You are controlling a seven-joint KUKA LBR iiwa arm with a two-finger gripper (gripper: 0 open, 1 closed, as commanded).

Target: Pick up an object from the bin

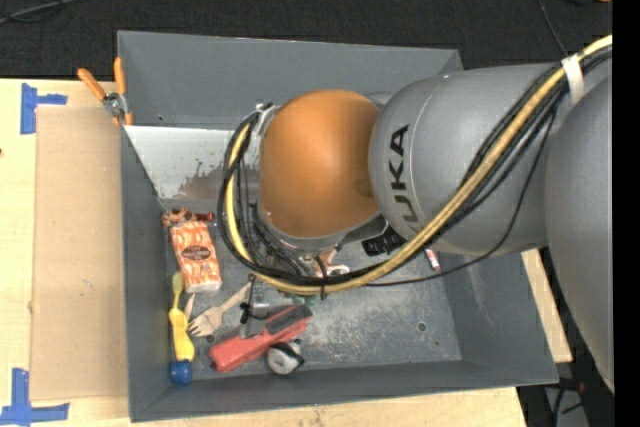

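Directly beneath my wrist, my end effector [256, 297] hangs low over the left half of the bin [480, 335]. The orange cover [315, 160] and its looped cables [235, 205] hide so much of it that I cannot tell whether it is wide or narrow, or whether it has anything.

Nearest to it lie a pale fork [212, 318], tines toward the left wall, and a red-handled tool [250, 348] slanting just below the fork. Whether the two touch under my wrist I cannot make out. Just beside the red handle sits a small round black-and-white thing [285, 360]. Further left, a yellow stick with a blue tip [180, 330] lies along the wall. Beyond it, an orange patterned packet [196, 255] lies flat.

I judge that I am set here because nearly everything worth picking is gathered in this corner, and the fork or the red-handled tool looks the likeliest candidate. Farthest off, a pinkish scrap [431, 260] peeks out by my forearm.
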